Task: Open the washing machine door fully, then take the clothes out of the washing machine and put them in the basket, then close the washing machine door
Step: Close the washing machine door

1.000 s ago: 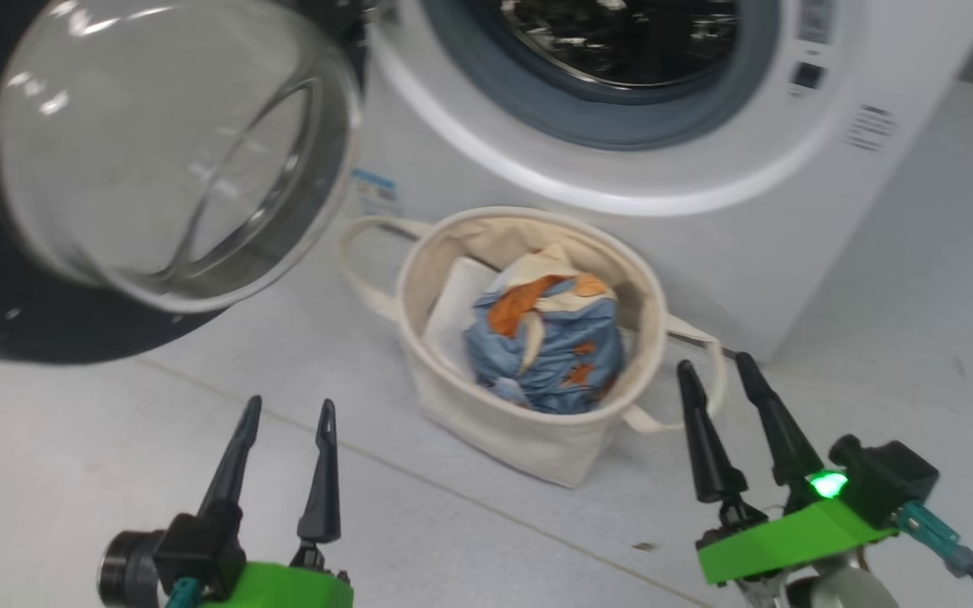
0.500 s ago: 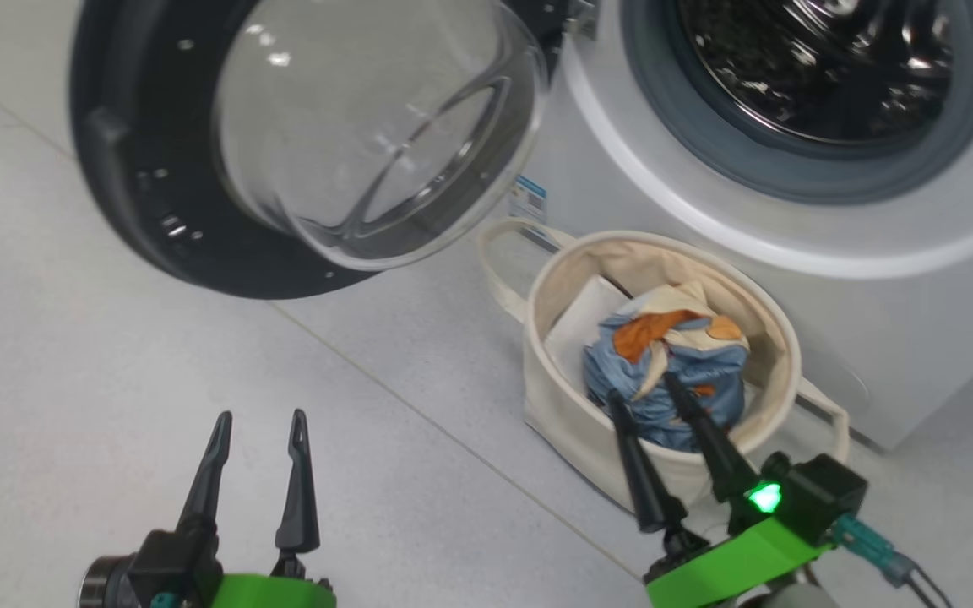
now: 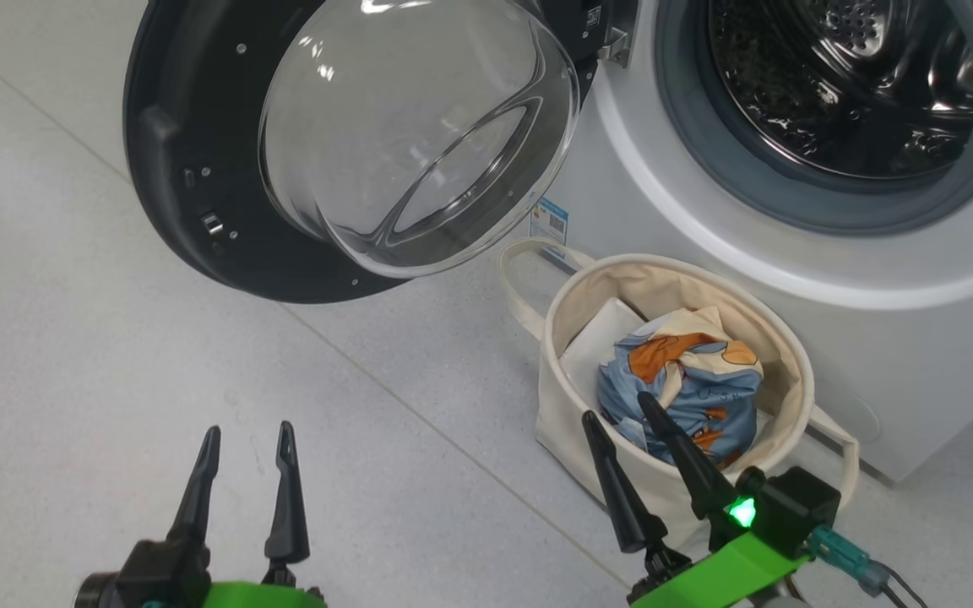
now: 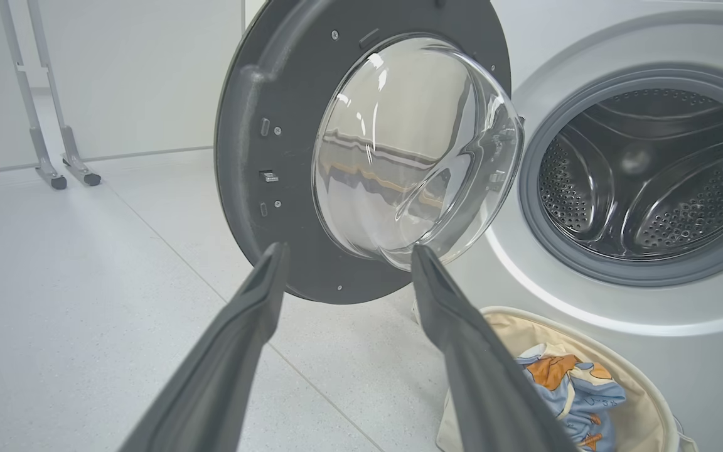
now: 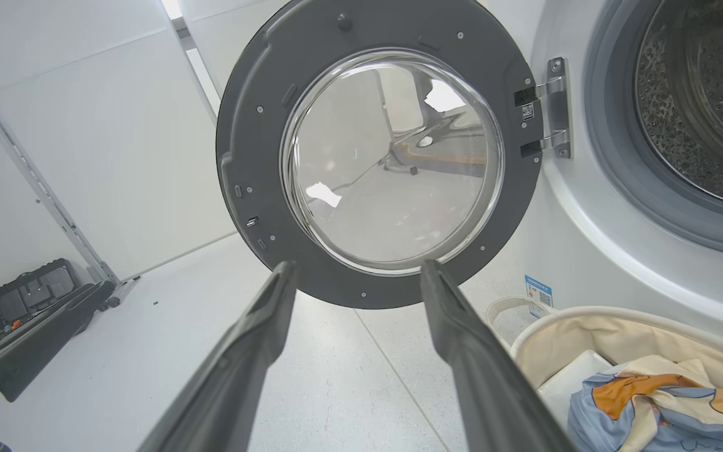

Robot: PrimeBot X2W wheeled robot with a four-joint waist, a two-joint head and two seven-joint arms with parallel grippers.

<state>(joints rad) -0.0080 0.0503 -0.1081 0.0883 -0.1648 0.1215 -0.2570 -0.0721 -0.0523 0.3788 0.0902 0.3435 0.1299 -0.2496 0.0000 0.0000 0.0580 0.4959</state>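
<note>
Washing machine (image 3: 875, 355) label (image 3: 548, 226) text illegible

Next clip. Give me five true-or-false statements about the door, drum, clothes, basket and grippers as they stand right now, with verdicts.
1. The washing machine door is shut. False: it is swung wide open on its hinge.
2. The clothes lie inside the basket. True.
3. The drum has a garment in it. False: the part of it in view is bare steel.
4. The left gripper and the right gripper are both open and hold nothing. True.
5. The white folded sheet lies on the floor beside the basket. False: it sits inside the basket, next to the clothes.
</note>
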